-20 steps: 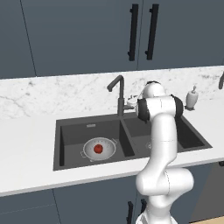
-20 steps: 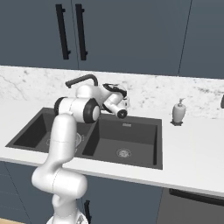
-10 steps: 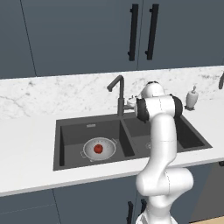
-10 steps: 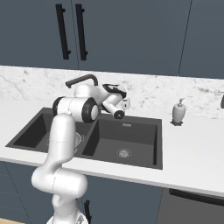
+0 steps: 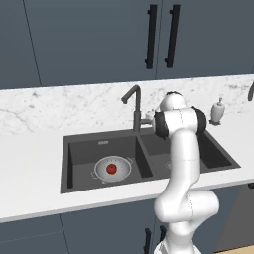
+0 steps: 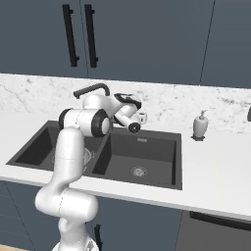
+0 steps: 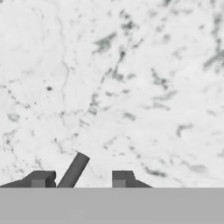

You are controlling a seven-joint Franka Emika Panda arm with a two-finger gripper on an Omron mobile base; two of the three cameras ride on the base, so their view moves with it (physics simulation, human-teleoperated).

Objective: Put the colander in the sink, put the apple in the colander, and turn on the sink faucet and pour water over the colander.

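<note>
Two base cameras look forward and down at the same dark sink point(image 5: 149, 154) point(image 6: 142, 157) from behind the arm's left and right. The hand camera faces the marble backsplash point(image 7: 113, 87) very closely.

Barely any change over the last second. The gripper point(image 6: 140, 117) has nudged slightly down and toward the sink faucet point(image 5: 134, 106) base, by its small side lever point(image 7: 73, 170); in the right base view the wrist sits a touch further left than before. Finger gap unchanged, lever between the fingers point(image 7: 41, 178).
</note>
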